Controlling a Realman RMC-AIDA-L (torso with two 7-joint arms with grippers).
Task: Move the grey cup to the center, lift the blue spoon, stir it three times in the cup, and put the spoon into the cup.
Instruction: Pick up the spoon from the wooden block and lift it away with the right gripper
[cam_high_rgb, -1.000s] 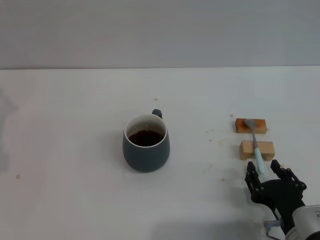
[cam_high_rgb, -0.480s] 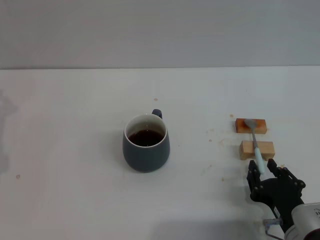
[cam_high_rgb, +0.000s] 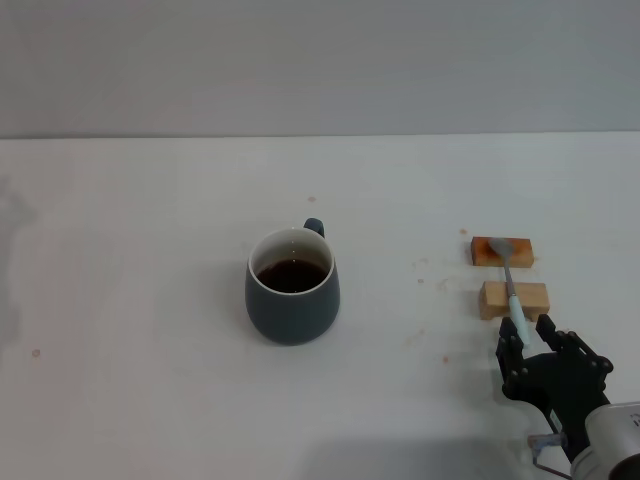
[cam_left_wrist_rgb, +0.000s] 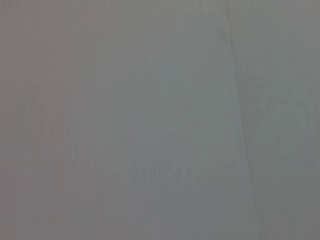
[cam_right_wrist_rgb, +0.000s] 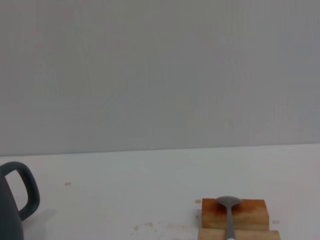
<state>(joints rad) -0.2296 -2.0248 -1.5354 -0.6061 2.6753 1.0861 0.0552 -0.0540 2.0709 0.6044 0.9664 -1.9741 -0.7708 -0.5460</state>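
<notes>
- Head view: the right gripper (cam_high_rgb: 528, 342) sits low at the near right of the white table (cam_high_rgb: 150, 250), its dark fingers (cam_high_rgb: 508, 350) spread apart on either side of the near end of the blue spoon (cam_high_rgb: 512, 296). The tip of the pale handle lies between them; whether they touch it cannot be told, and nothing looks gripped.
- The blue spoon lies across two wooden blocks (cam_high_rgb: 513, 299), with its grey bowl on the far, reddish-topped block and its handle passing over the near, paler block toward the gripper.
- Right wrist view: the spoon's bowl (cam_right_wrist_rgb: 229, 201) rests on the far block (cam_right_wrist_rgb: 235, 214), and the neck runs down onto the near block at the picture's edge.
- The grey cup (cam_high_rgb: 292, 286) stands upright around the middle of the table, well apart from the blocks and to their left, with dark liquid inside and its handle turned away from the robot.
- The left gripper is not seen in any view; the left wrist camera shows only a plain grey surface.
</notes>
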